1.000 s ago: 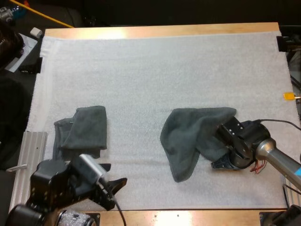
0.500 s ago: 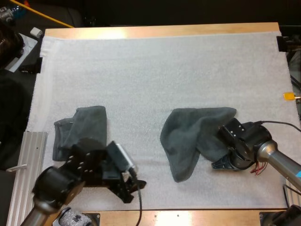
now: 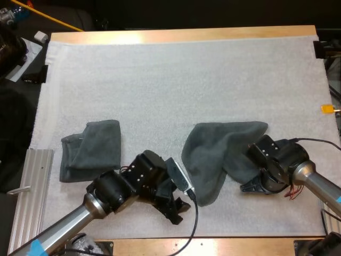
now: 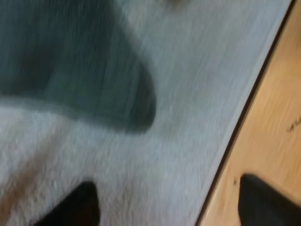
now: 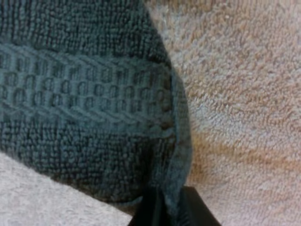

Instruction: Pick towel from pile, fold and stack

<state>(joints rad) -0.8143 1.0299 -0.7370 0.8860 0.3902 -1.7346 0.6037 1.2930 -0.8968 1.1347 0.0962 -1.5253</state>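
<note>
high view: crumpled towel (image 3: 216, 149) on white mat (image 3: 186, 80), right of centre toward bench (image 3: 186, 35) near edge; folded towel (image 3: 90, 149) toward near-left corner. left jaws low between them, beside crumpled towel's tip.
left wrist view: left jaws wide, clear, over mat's near edge.
right wrist view: right jaws pinching crumpled towel's hem.

left hand (image 3: 178, 210) low, fingers (image 4: 80, 207) apart | right hand (image 5: 171, 212) low, pinching towel (image 3: 213, 154)
</note>
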